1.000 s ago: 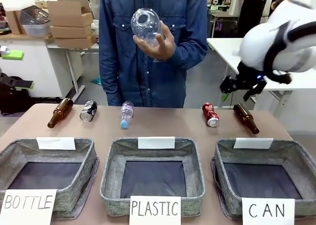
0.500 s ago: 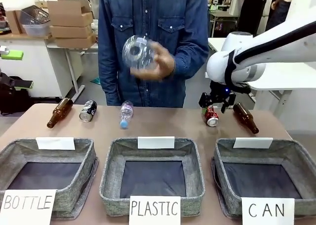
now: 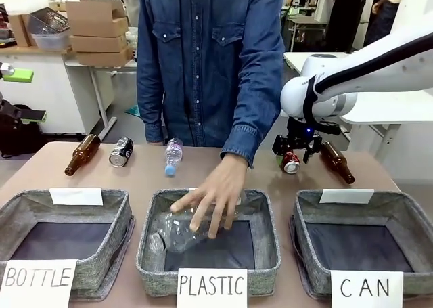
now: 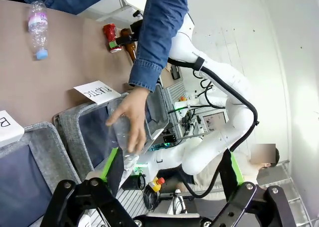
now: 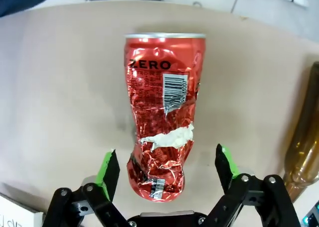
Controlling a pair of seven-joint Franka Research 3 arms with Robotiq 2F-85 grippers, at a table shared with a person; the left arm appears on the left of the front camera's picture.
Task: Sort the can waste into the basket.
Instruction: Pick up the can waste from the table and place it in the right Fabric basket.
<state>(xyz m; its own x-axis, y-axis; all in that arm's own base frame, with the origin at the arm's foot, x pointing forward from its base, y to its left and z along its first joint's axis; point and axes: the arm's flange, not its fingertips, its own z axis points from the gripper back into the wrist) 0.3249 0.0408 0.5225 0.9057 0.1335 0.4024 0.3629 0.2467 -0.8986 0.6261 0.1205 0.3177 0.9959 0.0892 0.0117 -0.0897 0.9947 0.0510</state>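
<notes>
The crushed red can (image 5: 162, 112) lies on the table with its narrow dented end between my right gripper's (image 5: 166, 162) open green-padded fingers (image 5: 107, 169); neither pad touches it. In the front view that gripper (image 3: 295, 149) hangs right over the red can (image 3: 291, 162) at the table's far right. The black and silver can (image 3: 121, 151) lies at the far left. The grey CAN basket (image 3: 304, 250) stands at the near right with only its dark bottom showing inside. My left gripper (image 4: 172, 164) is open and holds nothing, off to the side of the table.
A brown bottle (image 3: 337, 161) lies just right of the red can, another (image 3: 82, 154) at far left. A small clear bottle (image 3: 173, 156) lies mid-table. The person's hand (image 3: 213, 193) presses a clear bottle into the PLASTIC basket (image 3: 152, 254). The BOTTLE basket (image 3: 108, 264) stands on the left.
My right arm swung left and came down over the red can. The person lowered the clear bottle from chest height into the PLASTIC basket.
</notes>
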